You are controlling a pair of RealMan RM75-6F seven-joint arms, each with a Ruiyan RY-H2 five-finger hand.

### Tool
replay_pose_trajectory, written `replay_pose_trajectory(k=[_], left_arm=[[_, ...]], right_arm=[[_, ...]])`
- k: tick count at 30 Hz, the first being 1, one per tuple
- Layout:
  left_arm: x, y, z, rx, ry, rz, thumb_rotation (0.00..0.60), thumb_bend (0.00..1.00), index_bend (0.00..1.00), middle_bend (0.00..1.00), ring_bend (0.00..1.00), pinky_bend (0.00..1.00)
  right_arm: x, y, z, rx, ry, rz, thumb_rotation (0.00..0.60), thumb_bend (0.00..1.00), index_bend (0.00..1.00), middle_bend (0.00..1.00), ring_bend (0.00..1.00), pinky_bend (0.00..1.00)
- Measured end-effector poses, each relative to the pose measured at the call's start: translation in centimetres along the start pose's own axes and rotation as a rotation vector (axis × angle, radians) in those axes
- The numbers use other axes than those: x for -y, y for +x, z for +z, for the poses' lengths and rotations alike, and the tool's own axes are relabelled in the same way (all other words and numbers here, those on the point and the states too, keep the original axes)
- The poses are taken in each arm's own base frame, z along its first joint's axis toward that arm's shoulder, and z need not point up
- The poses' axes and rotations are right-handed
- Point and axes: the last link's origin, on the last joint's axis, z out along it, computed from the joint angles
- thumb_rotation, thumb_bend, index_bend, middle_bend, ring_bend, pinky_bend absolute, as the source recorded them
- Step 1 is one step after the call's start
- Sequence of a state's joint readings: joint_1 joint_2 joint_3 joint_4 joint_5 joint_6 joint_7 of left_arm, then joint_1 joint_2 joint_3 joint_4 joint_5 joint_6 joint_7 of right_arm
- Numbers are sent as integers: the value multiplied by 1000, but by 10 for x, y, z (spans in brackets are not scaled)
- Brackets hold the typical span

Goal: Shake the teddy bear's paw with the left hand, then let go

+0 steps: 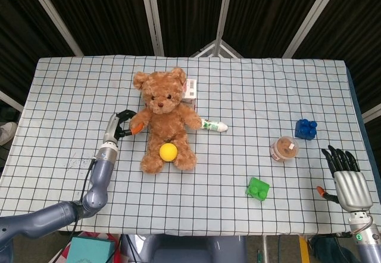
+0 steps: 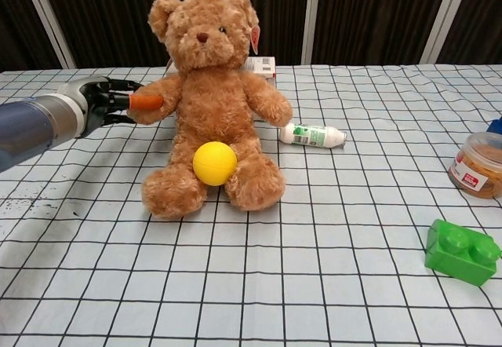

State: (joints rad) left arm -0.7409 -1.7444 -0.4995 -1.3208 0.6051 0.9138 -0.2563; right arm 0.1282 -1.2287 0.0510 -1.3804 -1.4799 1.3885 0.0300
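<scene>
The left hand [image 2: 106,104], dark-fingered with an orange-tipped thumb, curls around the outstretched paw of the fluffy brown plush teddy bear [image 2: 208,96], which sits upright mid-bench on the black-gridded white cloth of the bench [image 2: 314,268] with a smooth yellow ball [image 2: 214,163] in its lap. The right hand [image 1: 345,177] hovers over the bench's near right edge, fingers straight and empty, well apart from a knobbed green plastic brick [image 2: 463,251].

A checked tablecloth [image 1: 250,84] covers the table before dark curtains [image 2: 369,13].
</scene>
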Motion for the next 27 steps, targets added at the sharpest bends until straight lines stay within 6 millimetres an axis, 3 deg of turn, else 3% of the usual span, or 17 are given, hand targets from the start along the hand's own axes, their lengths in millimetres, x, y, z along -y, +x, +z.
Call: replay_pose_trajectory(k=[5, 14, 23, 27], left_arm=[[-8, -7, -8, 5, -36, 34, 600, 405, 452, 496, 111, 144], [17, -8, -3, -12, 26, 76, 600, 405, 452, 496, 111, 144], [-7, -17, -11, -15, -48, 72, 600, 404, 452, 494, 110, 144], [-5, -17, -12, -22, -47, 106, 600, 403, 450, 488, 110, 144]], right_arm=[[0, 0, 0, -1, 3, 1, 600, 209, 0, 17, 29, 0], [1, 5, -3, -20, 10, 11, 600, 209, 0, 17, 29, 0], [1, 7, -4, -23, 13, 15, 600, 209, 0, 17, 29, 0], [1, 8, -4, -27, 15, 18, 600, 209, 0, 17, 29, 0]])
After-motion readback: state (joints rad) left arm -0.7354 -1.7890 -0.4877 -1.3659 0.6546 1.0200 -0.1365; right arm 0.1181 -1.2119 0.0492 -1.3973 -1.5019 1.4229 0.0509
